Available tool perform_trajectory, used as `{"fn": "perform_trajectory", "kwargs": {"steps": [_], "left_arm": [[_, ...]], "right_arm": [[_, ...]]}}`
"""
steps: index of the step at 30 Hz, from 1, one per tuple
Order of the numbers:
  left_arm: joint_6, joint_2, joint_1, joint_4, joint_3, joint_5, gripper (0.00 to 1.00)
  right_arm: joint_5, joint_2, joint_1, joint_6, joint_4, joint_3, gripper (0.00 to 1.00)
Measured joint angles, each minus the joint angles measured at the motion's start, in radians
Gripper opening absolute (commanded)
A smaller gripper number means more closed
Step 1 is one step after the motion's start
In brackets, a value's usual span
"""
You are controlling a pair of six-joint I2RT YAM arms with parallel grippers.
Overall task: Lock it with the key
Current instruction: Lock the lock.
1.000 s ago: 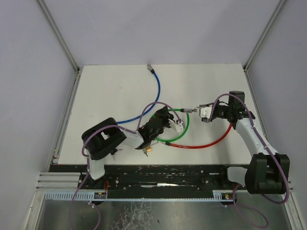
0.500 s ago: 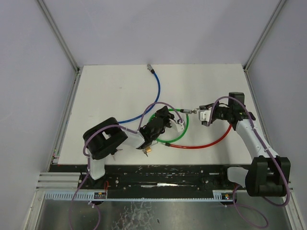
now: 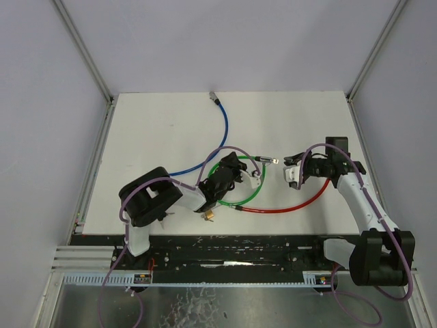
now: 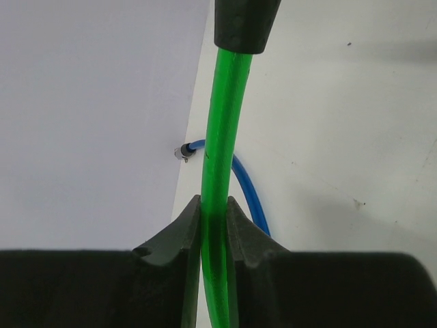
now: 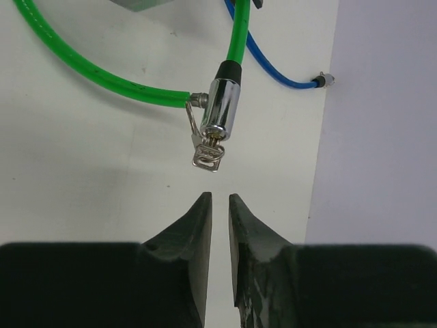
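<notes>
The chrome lock cylinder (image 5: pixel 222 109) hung above the white table (image 3: pixel 164 130), its silver key (image 5: pixel 207 156) end pointing at the right gripper (image 5: pixel 220 205), whose jaws stood slightly apart, empty. The left gripper (image 4: pixel 213 208) clamped the green plastic-coated cable (image 4: pixel 222 137); pale walls (image 3: pixel 225 41) enclosed the table.

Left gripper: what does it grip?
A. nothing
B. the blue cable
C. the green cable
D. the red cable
C: the left wrist view shows the green cable clamped in the left gripper.
</notes>
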Motion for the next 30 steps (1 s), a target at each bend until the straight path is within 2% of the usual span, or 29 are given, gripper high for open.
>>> {"fn": "perform_trajectory", "kwargs": {"steps": [2,5,9,12,19,21,25,30], "left_arm": [[0.002,0.002,0.0,-0.003,0.0,-0.002,0.0],[0.005,0.003,0.0,-0.004,0.0,-0.005,0.0],[0.009,0.003,0.0,-0.003,-0.001,-0.005,0.0],[0.012,0.003,0.0,-0.003,-0.003,-0.005,0.0],[0.024,0.003,0.0,-0.004,-0.009,-0.005,0.0],[0.026,0.003,0.0,-0.004,-0.009,-0.005,0.0],[0.029,0.003,0.0,-0.004,-0.01,-0.005,0.0],[0.03,0.003,0.0,-0.004,-0.011,-0.005,0.0]], "right_arm": [[0.0,-0.003,0.0,-0.013,-0.028,0.0,0.25],[-0.019,-0.004,0.0,-0.003,-0.06,0.0,0.33],[-0.05,0.006,0.0,0.119,-0.065,0.021,0.51],[-0.082,0.067,-0.003,0.195,-0.089,0.1,0.6],[-0.133,0.359,-0.009,0.171,-0.324,0.403,0.6],[-0.134,0.408,-0.009,0.156,-0.378,0.439,0.6],[-0.139,0.437,-0.009,0.185,-0.436,0.438,0.6],[-0.137,0.428,-0.009,0.294,-0.399,0.391,0.59]]}}
